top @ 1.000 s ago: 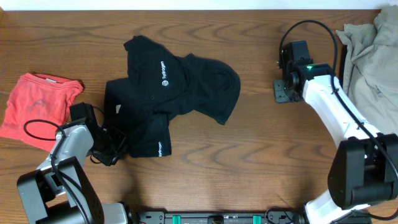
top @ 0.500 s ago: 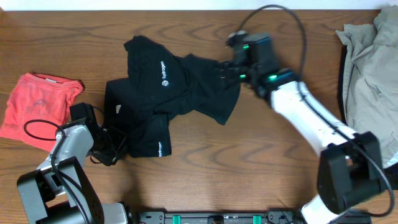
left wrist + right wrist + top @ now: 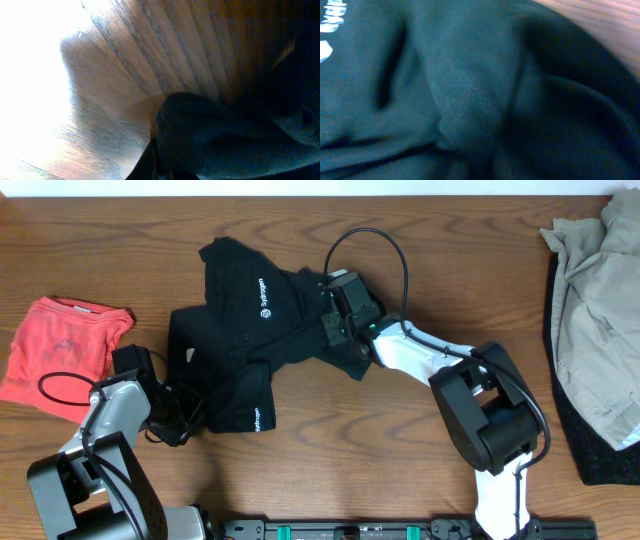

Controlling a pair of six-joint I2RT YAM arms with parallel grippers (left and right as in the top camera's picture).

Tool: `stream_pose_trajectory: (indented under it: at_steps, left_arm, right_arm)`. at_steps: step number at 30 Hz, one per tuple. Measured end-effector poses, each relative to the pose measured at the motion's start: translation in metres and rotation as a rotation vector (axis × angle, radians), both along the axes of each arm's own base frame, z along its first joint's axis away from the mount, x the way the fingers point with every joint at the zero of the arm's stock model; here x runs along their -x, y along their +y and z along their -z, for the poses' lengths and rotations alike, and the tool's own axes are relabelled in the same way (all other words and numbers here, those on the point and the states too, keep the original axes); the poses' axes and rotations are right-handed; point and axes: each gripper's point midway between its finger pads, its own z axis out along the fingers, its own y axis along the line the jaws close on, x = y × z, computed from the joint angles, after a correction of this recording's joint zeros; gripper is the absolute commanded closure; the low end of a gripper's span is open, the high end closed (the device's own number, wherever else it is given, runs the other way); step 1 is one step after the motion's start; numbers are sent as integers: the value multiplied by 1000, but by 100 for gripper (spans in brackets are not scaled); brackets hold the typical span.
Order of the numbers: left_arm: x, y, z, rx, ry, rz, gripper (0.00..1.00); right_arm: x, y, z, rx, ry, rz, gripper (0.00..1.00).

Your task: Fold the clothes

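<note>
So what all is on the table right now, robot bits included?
shirt: one, black with small white lettering, crumpled at the table's centre
tee: one, coral-red, far left
beige garment: one, heaped at the right edge
dark cloth: one, black, under the beige garment; too hidden to tell what it is
table: one, brown wood, under everything
left gripper: one, black on a grey arm, at the shirt's lower left edge; open or shut not visible
right gripper: one, black on a white arm, over the shirt's right part; open or shut not visible
</note>
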Motion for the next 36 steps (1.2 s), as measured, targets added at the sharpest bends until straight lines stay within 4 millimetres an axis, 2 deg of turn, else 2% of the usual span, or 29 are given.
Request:
stream_pose_trajectory:
  at_steps: [2,3,5,7,10,12,13,15,17,18,20,22,26,30,33,36]
  left_arm:
    - [0,0,0,0,0,0,94]
    - [0,0,0,0,0,0,94]
    - [0,0,0,0,0,0,94]
    - [0,0,0,0,0,0,94]
    - [0,0,0,0,-1,3,94]
    - [0,0,0,0,-1,3,94]
    - [0,0,0,0,-1,3,94]
    - [0,0,0,0,-1,3,94]
    - [0,0,0,-1,-1,3,94]
    - [0,0,0,0,-1,3,94]
    - [0,0,0,0,-1,3,94]
    - [0,0,0,0,-1,3,94]
    - [0,0,0,0,-1,3,94]
    - [0,0,0,0,-1,3,94]
    - [0,0,0,0,-1,3,94]
    - [0,0,0,0,-1,3,94]
  right_arm:
    - [1,-13,-2,36,14,32,99]
    - [2,-21,-7,53,18,51,97]
    - [0,-38,-24,62,15,94,83]
    - [-1,-60,-51,63,6,140,76]
    - [5,-107,-101,78,-5,229,81]
    - [22,-139,-118,114,42,283,81]
    - [37,-159,-121,149,95,316,81]
    - [57,-180,-116,193,182,353,81]
    - [81,-195,-101,232,298,390,73]
    - [85,-198,-94,232,325,403,69]
    - [77,-191,-86,189,326,389,61]
    - [58,-172,-88,107,267,327,60]
    - [13,-116,-122,-64,45,114,52]
    - [-7,-58,-148,-117,-142,-75,46]
    - [-6,-19,-136,-93,-189,-198,45]
    - [-2,9,-98,-31,-174,-286,39]
